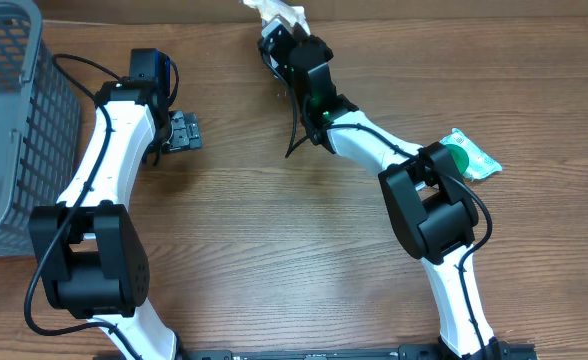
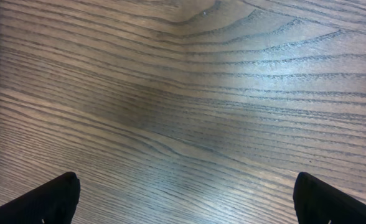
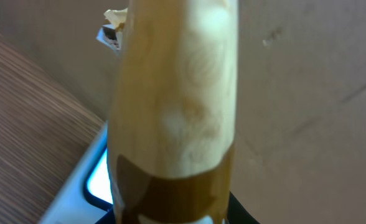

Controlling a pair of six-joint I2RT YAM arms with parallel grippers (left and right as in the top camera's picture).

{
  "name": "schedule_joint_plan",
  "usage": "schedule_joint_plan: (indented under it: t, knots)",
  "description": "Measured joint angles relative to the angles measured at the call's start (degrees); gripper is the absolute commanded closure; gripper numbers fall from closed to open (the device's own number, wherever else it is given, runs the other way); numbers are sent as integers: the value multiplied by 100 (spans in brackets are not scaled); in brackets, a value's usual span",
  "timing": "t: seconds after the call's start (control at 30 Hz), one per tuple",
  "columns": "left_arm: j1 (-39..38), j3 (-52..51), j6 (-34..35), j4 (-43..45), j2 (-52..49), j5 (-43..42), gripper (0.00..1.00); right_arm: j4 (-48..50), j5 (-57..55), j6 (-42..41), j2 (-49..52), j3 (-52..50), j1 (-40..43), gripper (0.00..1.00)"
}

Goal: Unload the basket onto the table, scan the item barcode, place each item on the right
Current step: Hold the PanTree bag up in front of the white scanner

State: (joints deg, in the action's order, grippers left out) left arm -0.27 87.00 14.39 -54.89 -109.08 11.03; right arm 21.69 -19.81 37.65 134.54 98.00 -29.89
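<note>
The right end effector (image 1: 287, 35) is clamped on the tan packet (image 3: 177, 106) at the table's (image 1: 274, 250) far edge. It holds it above a pale device (image 3: 91, 183), perhaps the scanner, likely to show the barcode. The left end effector (image 1: 182, 131) hangs aside, fingers apart.

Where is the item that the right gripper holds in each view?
Overhead: the item is at the top edge, near the middle, in the right gripper.
Left wrist: not in it.
Right wrist: the item fills the middle, top to bottom.
Shared landmark: the wooden table, seen in all three views.
</note>
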Motion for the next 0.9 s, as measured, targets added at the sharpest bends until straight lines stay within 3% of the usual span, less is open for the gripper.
schedule_joint_plan:
  t: [0.5,0.9]
  knots:
    - [0,0,-2,0,0,0,0,-295,144,-1825,0,2,-90,96]
    - [0,0,-2,0,0,-2,0,-455,149,-2162,-136,0,-50,97]
